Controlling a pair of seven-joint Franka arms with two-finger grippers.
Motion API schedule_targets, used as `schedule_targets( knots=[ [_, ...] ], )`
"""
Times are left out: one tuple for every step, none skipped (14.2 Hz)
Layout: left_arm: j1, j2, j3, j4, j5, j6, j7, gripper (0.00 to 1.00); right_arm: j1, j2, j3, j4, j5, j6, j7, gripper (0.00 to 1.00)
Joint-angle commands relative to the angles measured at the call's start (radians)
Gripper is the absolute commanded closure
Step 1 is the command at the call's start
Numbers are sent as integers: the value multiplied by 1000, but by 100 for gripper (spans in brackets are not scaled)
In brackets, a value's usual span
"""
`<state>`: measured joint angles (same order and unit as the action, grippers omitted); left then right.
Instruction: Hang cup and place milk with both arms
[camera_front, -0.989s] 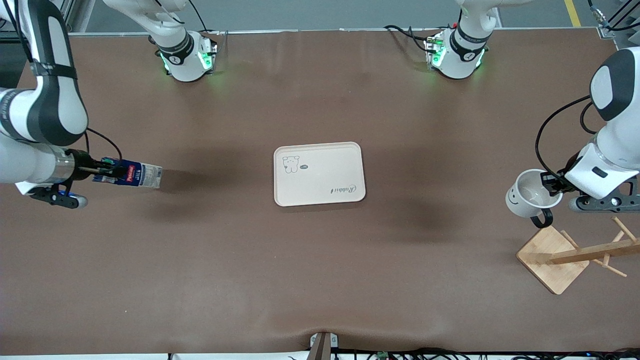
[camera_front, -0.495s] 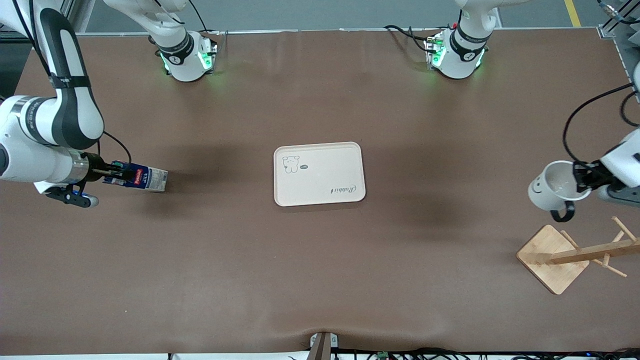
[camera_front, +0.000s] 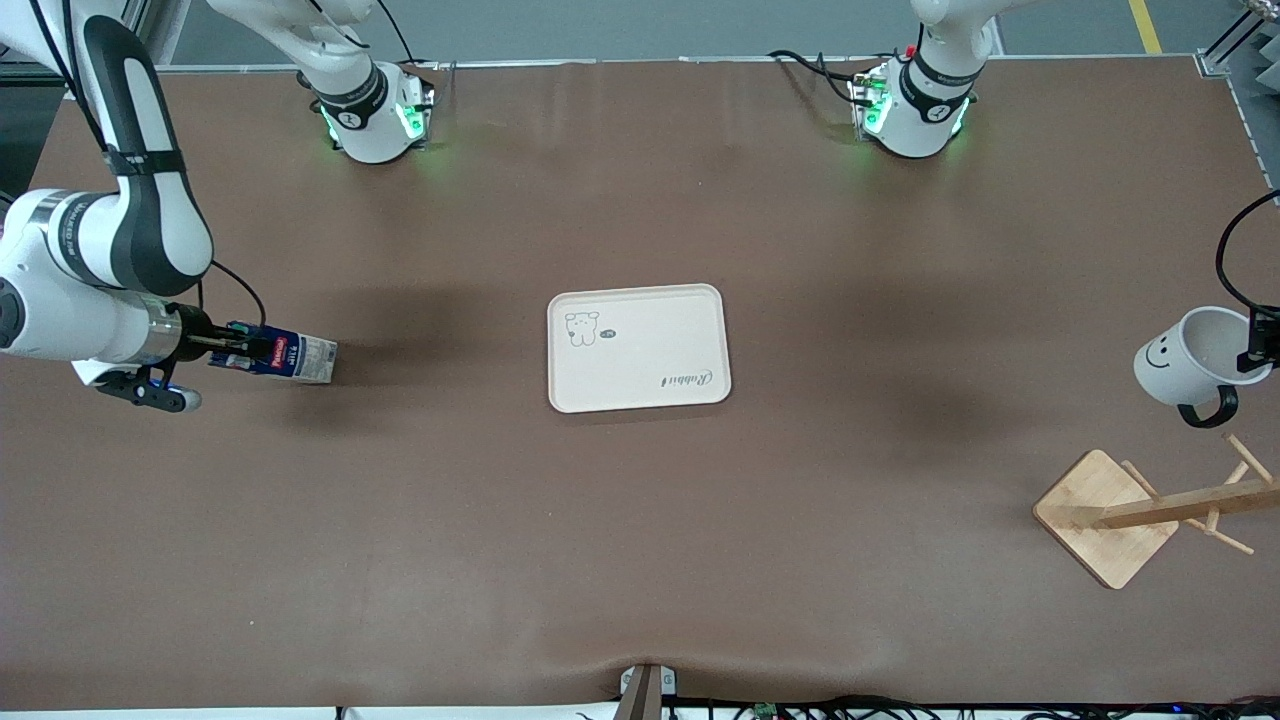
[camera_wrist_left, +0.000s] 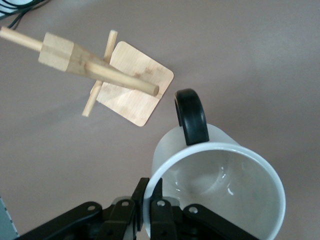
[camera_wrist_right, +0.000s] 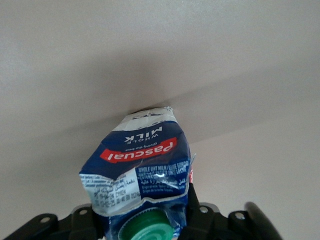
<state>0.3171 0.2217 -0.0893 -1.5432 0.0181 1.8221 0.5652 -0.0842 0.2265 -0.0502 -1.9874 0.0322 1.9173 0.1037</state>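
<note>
Left gripper (camera_front: 1258, 345) pinching the cup (camera_front: 1188, 358) by its rim above the wooden rack (camera_front: 1150, 510), right gripper (camera_front: 232, 350) clamping the milk (camera_front: 285, 357) at the table's (camera_front: 640, 520) right-arm end.

You see one cup (camera_front: 1188, 366), one milk (camera_front: 285, 356), one tray (camera_front: 638, 347), one wooden rack (camera_front: 1150, 512), four arms.

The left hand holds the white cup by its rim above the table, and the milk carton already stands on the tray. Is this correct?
Not entirely. The milk carton is not on the tray; the right hand holds it near the right arm's end of the table, as the front view shows. The left hand does hold the cup by its rim.
</note>
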Motion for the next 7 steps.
schedule_targets(
  knots=[
    [19,19,-6,26,-13,17,30,100,-42,-27,23,-10,-11,-21,-62,0],
    [26,27,-6,26,-21,32,30,100,-42,-29,23,-7,-11,-26,-62,0],
    [30,27,-6,26,-26,51,31,100,-42,-29,23,-4,-11,-33,-62,0],
    [30,28,-6,26,-26,65,32,100,-42,-29,23,1,-11,-41,-61,0],
    [30,30,-6,26,-26,83,32,100,-40,-30,23,4,-11,-50,-61,0],
    [30,39,-6,26,-24,98,32,100,-40,-30,23,12,-11,-58,-61,0],
    [31,45,-6,26,-24,104,32,100,-40,-30,23,16,-11,-70,-59,0]
  ],
)
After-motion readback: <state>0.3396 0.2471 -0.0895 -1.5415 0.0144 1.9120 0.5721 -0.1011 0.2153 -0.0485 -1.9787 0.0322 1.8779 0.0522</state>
